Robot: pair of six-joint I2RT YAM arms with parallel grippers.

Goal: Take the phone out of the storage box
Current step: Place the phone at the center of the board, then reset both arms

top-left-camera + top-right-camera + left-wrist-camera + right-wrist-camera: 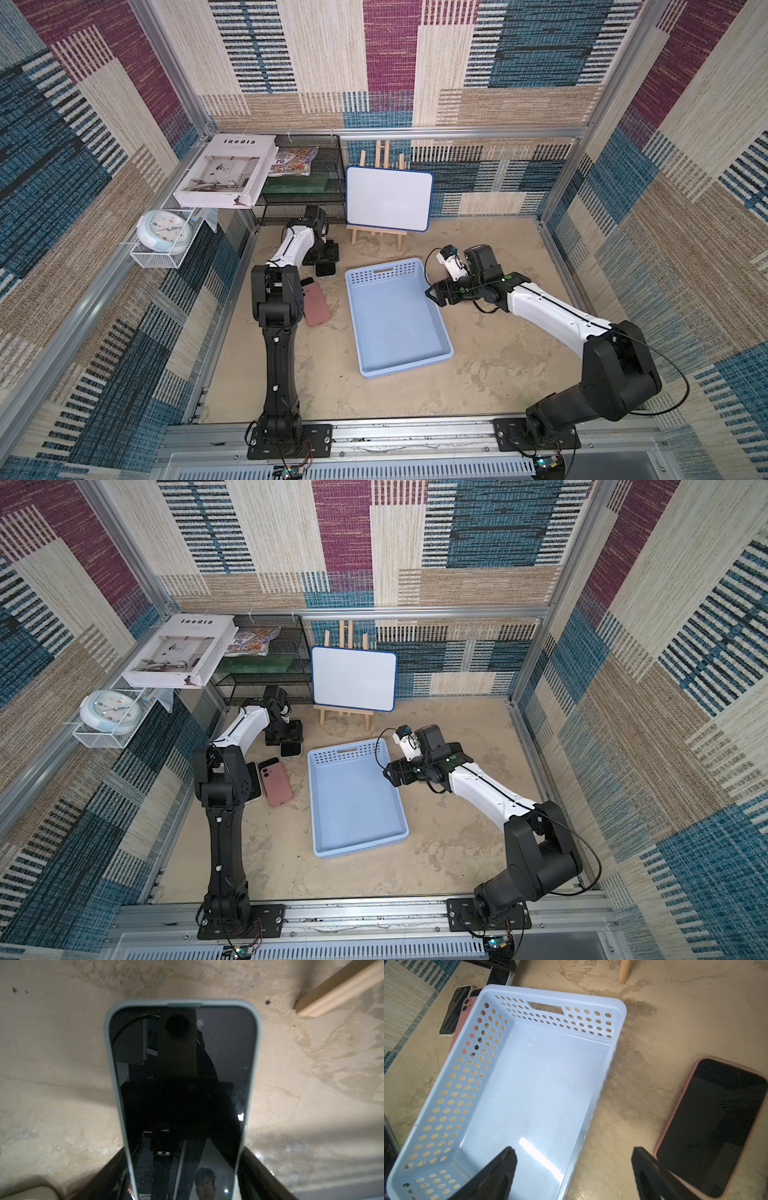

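Every phone in sight is already outside the storage box (pixel 395 316), whose pale blue floor shows bare in both top views and in the right wrist view. The grey-cased phone (pixel 182 1084) is the one in hand. It is screen up, just beside the box's far left corner, and its long axis runs straight out from the left gripper (pixel 182 1153), so the jaws cross its short width. Their dark fingers (pixel 255 1180) flank both long edges near one end; whether they press the case or merely stand beside it I cannot tell. Any lift of this arm should, I judge, go straight up, since a sideways pull could drag the phone.

By the left arm's elbow a back-up pink phone (pixel 318 305) and a cream-cased phone (pixel 454 1012) lie side by side, apart from those jaws.

The right gripper (pixel 572 1153) stands wide open and empty. It straddles the box's right wall, one finger over the box floor and one over the table. A screen-up pink phone (pixel 712 1126) lies just beside that outer finger, on the side away from the box, its length roughly parallel to the wall. The right arm is plainly the nearer to it.
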